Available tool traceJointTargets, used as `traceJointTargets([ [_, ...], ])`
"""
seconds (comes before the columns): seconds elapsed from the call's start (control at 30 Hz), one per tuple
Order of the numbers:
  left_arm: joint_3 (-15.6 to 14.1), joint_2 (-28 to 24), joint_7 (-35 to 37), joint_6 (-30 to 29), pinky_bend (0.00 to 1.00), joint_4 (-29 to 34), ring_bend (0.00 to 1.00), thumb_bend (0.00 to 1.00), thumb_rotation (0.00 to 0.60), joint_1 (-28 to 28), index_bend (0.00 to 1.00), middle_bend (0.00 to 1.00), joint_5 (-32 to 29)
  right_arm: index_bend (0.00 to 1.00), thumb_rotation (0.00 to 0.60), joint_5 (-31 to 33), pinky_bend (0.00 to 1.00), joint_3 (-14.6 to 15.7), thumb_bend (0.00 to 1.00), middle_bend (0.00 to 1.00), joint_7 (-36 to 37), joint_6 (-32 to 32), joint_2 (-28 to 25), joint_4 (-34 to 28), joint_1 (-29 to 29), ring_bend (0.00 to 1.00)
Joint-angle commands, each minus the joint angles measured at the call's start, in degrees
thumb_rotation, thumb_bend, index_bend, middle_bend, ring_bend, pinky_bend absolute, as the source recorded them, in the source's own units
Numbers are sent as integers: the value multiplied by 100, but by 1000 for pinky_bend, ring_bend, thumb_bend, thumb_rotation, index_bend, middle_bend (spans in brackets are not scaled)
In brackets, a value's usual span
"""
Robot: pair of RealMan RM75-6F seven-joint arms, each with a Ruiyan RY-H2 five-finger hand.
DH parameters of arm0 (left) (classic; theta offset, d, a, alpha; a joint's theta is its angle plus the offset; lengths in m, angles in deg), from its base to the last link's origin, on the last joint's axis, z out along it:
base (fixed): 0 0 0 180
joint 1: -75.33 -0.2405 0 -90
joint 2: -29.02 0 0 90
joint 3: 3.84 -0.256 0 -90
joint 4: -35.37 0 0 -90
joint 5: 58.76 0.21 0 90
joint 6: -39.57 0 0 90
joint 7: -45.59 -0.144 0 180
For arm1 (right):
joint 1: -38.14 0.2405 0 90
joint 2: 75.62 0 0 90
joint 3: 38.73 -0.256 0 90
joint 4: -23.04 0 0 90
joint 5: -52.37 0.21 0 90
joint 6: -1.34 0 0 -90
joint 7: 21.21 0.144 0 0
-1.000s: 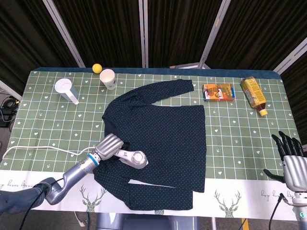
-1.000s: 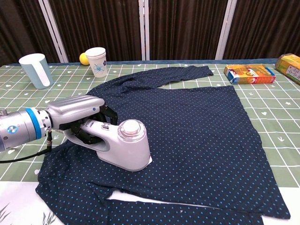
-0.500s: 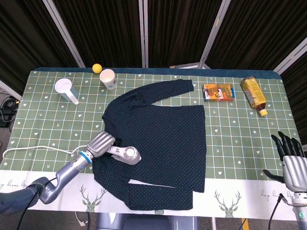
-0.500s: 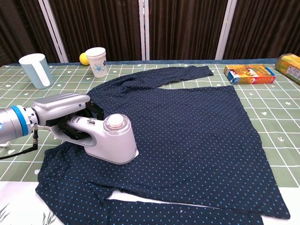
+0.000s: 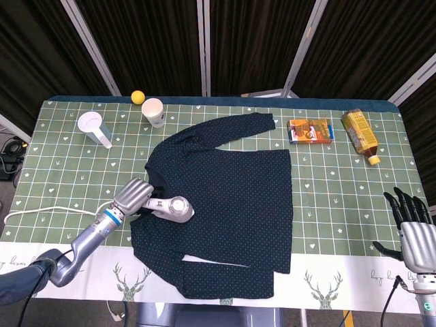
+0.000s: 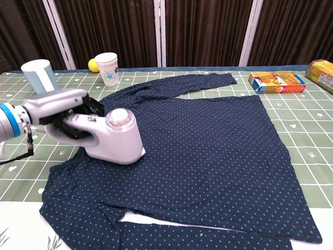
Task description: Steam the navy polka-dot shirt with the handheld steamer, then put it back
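The navy polka-dot shirt (image 5: 231,191) (image 6: 208,140) lies spread flat on the green checked tablecloth. A white handheld steamer (image 5: 174,208) (image 6: 112,138) sits head-down on the shirt's left edge, near the collar side. My left hand (image 5: 131,196) (image 6: 57,112) grips its handle, with the fingers wrapped over the top. A white cord (image 5: 48,212) trails from the steamer toward the table's left edge. My right hand (image 5: 412,225) hangs open off the table's front right corner, far from the shirt, holding nothing.
At the back left stand a light blue pitcher (image 5: 94,128) (image 6: 39,77), a paper cup (image 5: 153,111) (image 6: 107,67) and a yellow ball (image 5: 137,97). An orange box (image 5: 310,130) (image 6: 277,82) and a juice carton (image 5: 360,135) lie at the back right.
My left hand has slid the steamer leftward and slightly back across the shirt, from lower on the body to its left edge. The right hand has stayed still.
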Motion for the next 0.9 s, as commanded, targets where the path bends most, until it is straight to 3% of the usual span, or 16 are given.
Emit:
traceJointTargets([
  [0.03,102,-135,100,-54,997,15,763,664,600,-28,1000,847,-97,0,600,1,0,0,0,0,3,2,-1,2,0,0],
  [0.33,164,-369,497,-7,997,-432,763,666,600,-292,1000,847,-421,0,600,-25,0,15,0,0,-34,0,8,-12,2,0],
  [0.67,77,-188,1092,169,976,-1385,758,640,600,-615,990,826,-631,0,600,-35,0,33,0,0,-149,35,45,-34,22,0],
  [0.73,46,-124,1271,156,921,-1579,724,544,600,-644,912,757,-580,0,600,-32,0,34,0,0,-179,42,55,-39,27,0],
  [0.77,35,-110,1313,167,860,-1629,676,443,600,-648,815,679,-565,0,600,-31,0,35,0,0,-185,44,58,-42,28,0],
  [0.83,-5,-101,1389,281,704,-1721,548,268,600,-641,604,476,-541,0,600,-30,0,37,0,0,-204,46,62,-46,29,0],
  [0.9,-32,-133,1348,490,481,-1721,350,85,600,-615,383,200,-566,0,600,-34,0,39,0,0,-218,40,66,-50,27,0],
])
